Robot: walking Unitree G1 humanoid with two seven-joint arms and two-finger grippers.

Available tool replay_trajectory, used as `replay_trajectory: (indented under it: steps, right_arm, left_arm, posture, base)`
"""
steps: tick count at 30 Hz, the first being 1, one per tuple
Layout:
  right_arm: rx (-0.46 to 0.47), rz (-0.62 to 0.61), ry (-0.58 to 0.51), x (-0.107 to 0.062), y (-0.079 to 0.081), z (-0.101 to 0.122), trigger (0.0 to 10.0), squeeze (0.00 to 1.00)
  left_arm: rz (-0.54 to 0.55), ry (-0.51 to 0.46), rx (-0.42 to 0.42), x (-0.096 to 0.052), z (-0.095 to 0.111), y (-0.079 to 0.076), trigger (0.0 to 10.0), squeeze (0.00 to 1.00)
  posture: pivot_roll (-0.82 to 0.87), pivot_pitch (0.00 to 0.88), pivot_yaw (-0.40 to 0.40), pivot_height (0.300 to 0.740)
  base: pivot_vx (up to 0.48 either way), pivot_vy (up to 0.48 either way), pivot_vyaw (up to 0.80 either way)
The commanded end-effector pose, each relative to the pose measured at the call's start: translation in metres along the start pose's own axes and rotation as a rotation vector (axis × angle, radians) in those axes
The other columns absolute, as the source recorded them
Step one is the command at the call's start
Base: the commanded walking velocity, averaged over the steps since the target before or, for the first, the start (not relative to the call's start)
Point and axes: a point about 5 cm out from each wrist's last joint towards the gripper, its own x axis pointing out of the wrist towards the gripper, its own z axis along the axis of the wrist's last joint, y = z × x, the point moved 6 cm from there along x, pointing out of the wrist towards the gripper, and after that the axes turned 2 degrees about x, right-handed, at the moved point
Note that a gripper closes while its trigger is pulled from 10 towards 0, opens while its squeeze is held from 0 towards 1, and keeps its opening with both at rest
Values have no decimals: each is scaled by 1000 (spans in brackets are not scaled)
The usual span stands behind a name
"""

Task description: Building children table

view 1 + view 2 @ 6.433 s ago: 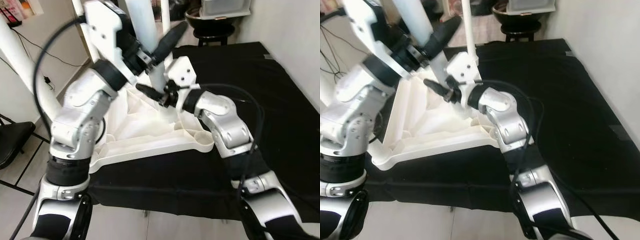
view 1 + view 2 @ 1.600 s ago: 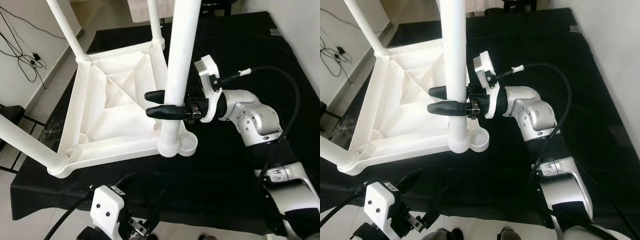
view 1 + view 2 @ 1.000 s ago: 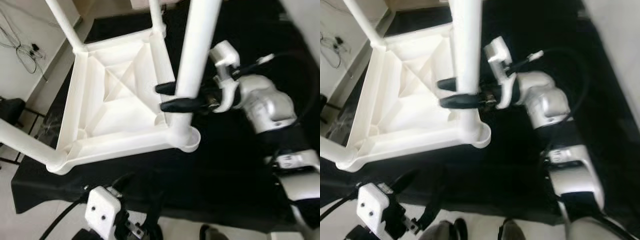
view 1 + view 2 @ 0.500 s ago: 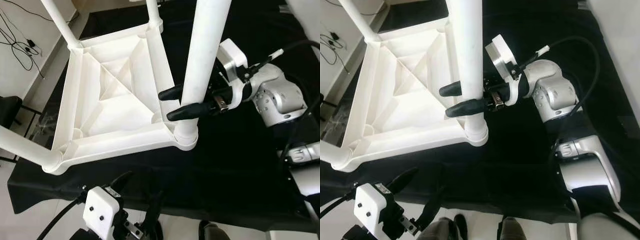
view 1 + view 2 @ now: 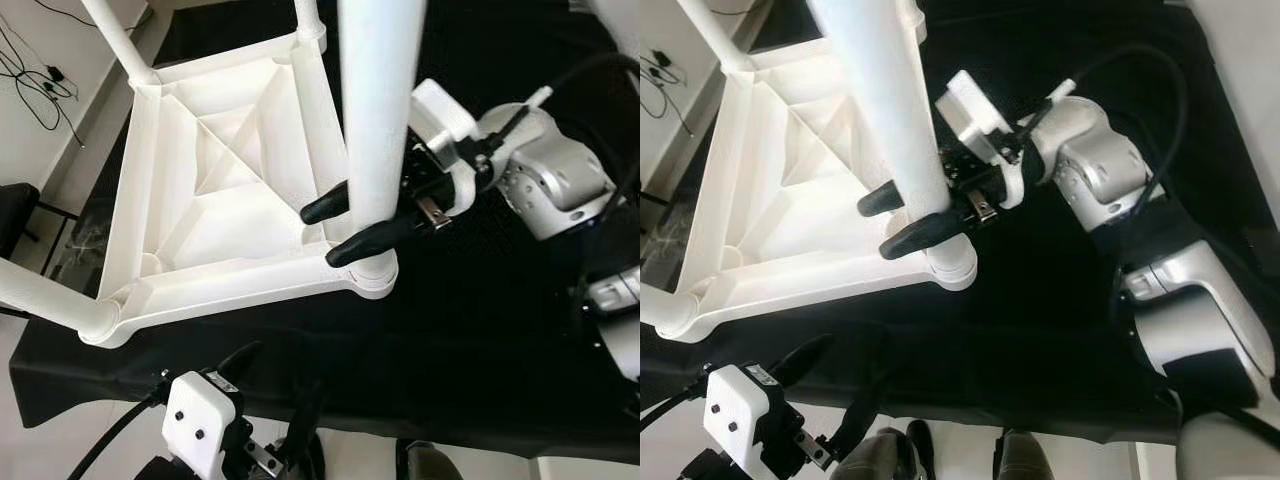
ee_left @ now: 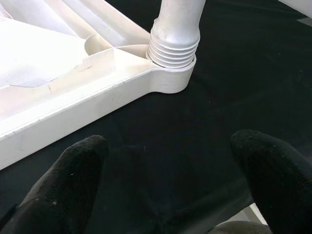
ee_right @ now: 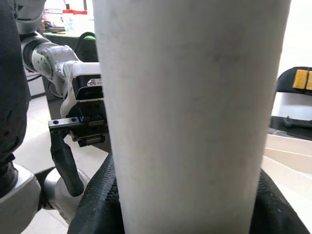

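The white plastic table top [image 5: 215,215] lies upside down on a black cloth [image 5: 480,330] spread over a work table, ribbed underside facing up. Three table legs already stand in its corners: one at the far left corner [image 5: 115,35], one at the far right corner [image 5: 308,15], and one at the near left corner [image 5: 40,298], which leans out toward the robot's left.

The fourth leg [image 5: 378,110], a thick white tube, stands in the near right corner socket [image 5: 372,275]. In the left wrist view its threaded end [image 6: 173,48] sits in the socket ring with several threads exposed above the rim. The leg stands close to upright, tilted slightly.

The right gripper [image 5: 345,225] reaches in from the robot's right and clamps this leg just above the socket. Its two black fingers [image 5: 375,240] lie on opposite sides of the tube, closed against it, with the tips projecting past the leg over the table top. In the right wrist view the leg [image 7: 192,117] stands directly between the finger pads.

The left gripper [image 5: 270,400] hangs low at the near edge of the cloth, well apart from the table top. Its fingers [image 6: 73,180] are spread wide with nothing between them, pointed toward the socket corner.

Dark cables [image 5: 35,90] hang against the white wall at the far left, and a black object [image 5: 12,215] stands at the left edge.
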Motion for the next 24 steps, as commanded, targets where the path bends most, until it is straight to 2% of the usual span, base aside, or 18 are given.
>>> replay_trajectory:
  steps: [1,12,15,24]
  right_arm:
    - [99,48,45,12,5,-28,10000,0]
    - [110,30,10,12,-6,-22,10000,0]
    - [112,-3,-9,11,-15,-22,10000,0]
    - [130,-62,-29,4,-21,-29,10000,0]
  left_arm:
    - [-7,24,4,-4,-2,-1,10000,0]
    - [-6,24,0,-3,-1,-1,10000,0]
    - [-5,23,-2,-3,-1,-1,10000,0]
    - [-3,21,-3,-2,0,-1,10000,0]
  posture:
    - [20,383,147,740]
    - [16,390,144,740]
    - [14,392,145,740]
    - [12,395,145,740]
  base:
    - [0,0,0]
    - [0,0,0]
    - [0,0,0]
    - [0,0,0]
